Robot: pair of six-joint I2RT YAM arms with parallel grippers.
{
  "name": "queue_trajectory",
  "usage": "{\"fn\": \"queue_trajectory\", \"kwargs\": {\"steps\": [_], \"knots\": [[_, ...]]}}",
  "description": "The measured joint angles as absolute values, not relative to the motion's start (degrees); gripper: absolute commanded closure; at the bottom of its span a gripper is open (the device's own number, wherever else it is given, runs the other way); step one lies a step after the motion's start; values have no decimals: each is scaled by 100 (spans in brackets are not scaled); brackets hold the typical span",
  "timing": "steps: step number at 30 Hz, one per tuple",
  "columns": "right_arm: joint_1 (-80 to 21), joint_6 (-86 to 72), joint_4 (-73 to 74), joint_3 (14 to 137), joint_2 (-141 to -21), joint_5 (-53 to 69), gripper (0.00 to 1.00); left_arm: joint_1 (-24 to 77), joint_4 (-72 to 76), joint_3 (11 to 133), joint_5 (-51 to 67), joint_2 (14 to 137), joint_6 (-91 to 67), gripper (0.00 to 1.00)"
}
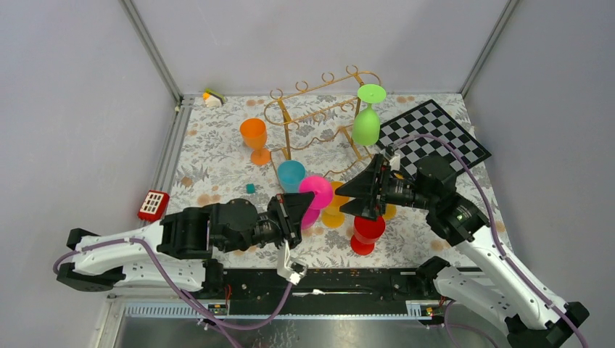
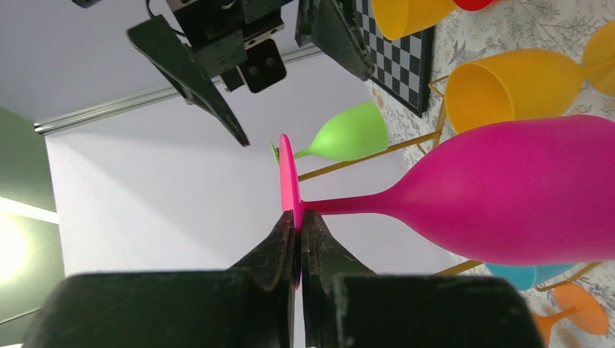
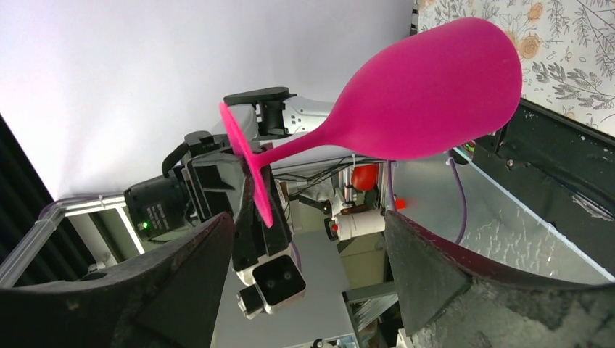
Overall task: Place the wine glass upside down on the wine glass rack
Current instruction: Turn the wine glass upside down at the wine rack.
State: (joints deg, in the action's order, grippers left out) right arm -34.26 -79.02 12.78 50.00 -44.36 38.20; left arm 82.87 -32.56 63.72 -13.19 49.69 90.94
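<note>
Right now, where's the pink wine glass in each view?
Top external: pink wine glass at centre, between the two arms.
Left wrist: the glass fills the right half, foot at centre.
Right wrist: the glass upper right, lying sideways.
Shared landmark: floral tablecloth, seen in all three.

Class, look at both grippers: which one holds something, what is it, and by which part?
The left gripper pinches the pink wine glass by the edge of its foot. The right gripper is open, holding nothing.
</note>
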Motion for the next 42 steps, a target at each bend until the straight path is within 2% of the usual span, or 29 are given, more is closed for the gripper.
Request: {"fn": "queue_trajectory", "kwargs": {"steps": [4, 8, 14, 21, 28, 34, 38, 39, 40, 42], "knots": [[-3653, -7983, 1125, 5004, -4512, 3647, 40, 8390, -3114, 6359, -1431, 4963, 9142, 100], [-3896, -8156, 746, 4998, -4521, 3529, 42, 8475, -3030, 6359, -1441, 4965, 9144, 100], [-4318, -8259, 419, 4998, -4748, 3441, 59, 8562, -2985, 6359, -1441, 5011, 9056, 100], [-4521, -8423, -38, 5006, -4950, 3363, 98, 8696, -3011, 6359, -1479, 5015, 8947, 100], [-4539, -8423, -104, 5002, -4875, 3332, 100, 8746, -2897, 6357, -1516, 4998, 8807, 98], [-4556, -8403, -54, 4919, -4781, 3256, 100, 8774, -2812, 6237, -1533, 4945, 8713, 54], [-4556, -8333, 56, 4895, -4770, 3232, 100, 8774, -2742, 6045, -1551, 4836, 8606, 29], [-4556, -8300, 117, 4895, -4764, 3216, 100, 8774, -2711, 5988, -1551, 4803, 8576, 20], [-4558, -8259, 191, 4895, -4753, 3205, 100, 8774, -2679, 5937, -1551, 4775, 8541, 3], [-4558, -8154, 377, 4899, -4722, 3188, 100, 8774, -2650, 5865, -1549, 4731, 8399, 1]]}}
